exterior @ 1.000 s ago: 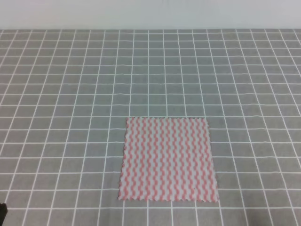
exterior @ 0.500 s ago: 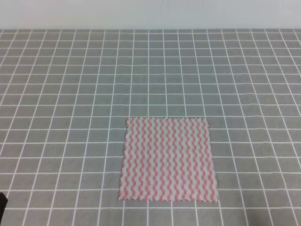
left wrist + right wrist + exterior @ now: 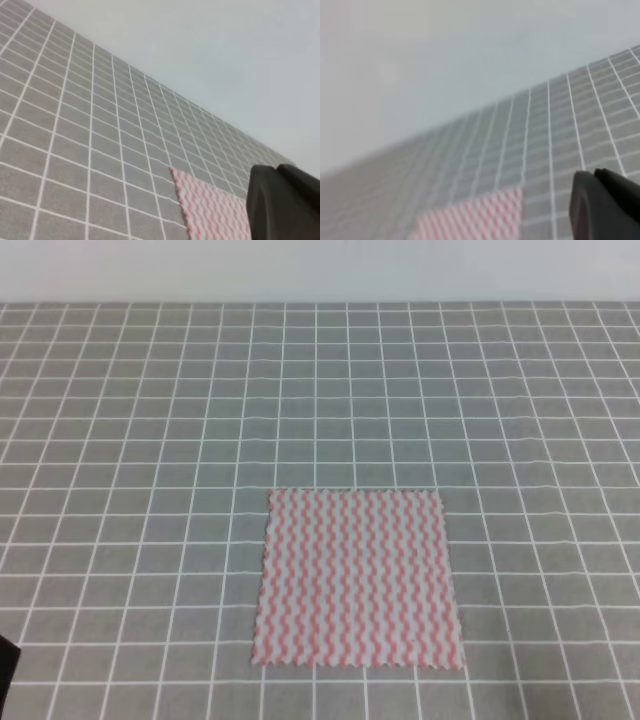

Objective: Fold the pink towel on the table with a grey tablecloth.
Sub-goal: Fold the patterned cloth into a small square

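Observation:
The pink towel [image 3: 356,578] lies flat and unfolded on the table with a grey tablecloth [image 3: 320,390], in the near middle of the high view. A dark tip of my left gripper [image 3: 5,670] peeks in at the lower left edge, far from the towel. In the left wrist view one dark finger [image 3: 282,200] fills the lower right corner, with a towel corner [image 3: 210,210] just left of it. The right wrist view, blurred, shows one dark finger [image 3: 605,205] to the right of the towel [image 3: 470,217]. Neither view shows how the jaws stand.
The gridded grey cloth runs to a pale wall [image 3: 320,270] at the back. Apart from the towel, nothing else rests on the cloth in any view.
The dark tip of the left gripper at the lower left edge has crept slightly up into the high view. The towel has not moved.

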Tool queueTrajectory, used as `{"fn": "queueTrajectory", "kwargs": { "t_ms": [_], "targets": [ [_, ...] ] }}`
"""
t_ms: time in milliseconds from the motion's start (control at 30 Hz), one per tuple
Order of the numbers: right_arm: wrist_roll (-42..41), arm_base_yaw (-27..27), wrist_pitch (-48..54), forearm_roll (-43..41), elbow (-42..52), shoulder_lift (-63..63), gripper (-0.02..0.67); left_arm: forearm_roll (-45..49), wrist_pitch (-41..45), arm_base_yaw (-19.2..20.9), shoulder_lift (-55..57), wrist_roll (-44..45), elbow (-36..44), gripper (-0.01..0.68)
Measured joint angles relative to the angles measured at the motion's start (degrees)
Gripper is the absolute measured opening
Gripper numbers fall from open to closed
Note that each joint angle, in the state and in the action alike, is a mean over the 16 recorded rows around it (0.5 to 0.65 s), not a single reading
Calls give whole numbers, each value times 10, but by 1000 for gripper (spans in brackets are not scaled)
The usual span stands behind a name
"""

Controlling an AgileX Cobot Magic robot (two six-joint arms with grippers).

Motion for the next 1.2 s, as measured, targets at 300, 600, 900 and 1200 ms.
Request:
{"fn": "queueTrajectory", "kwargs": {
  "t_ms": [300, 600, 900, 1200],
  "targets": [
    [0, 0, -32, 122, 1, -1, -17, -21, -17, 0, -2, 3, 1, -3],
    [0, 1, -26, 139, -13, 20, -16, -66, 22, 0, 21, 5, -16, -3],
    [0, 0, 33, 102, -82, 126, -16, -75, 121, 0, 136, 67, -89, -3],
    [0, 0, 126, 49, -160, 278, -17, -74, 196, 0, 329, 201, -196, -3]
  ]
}}
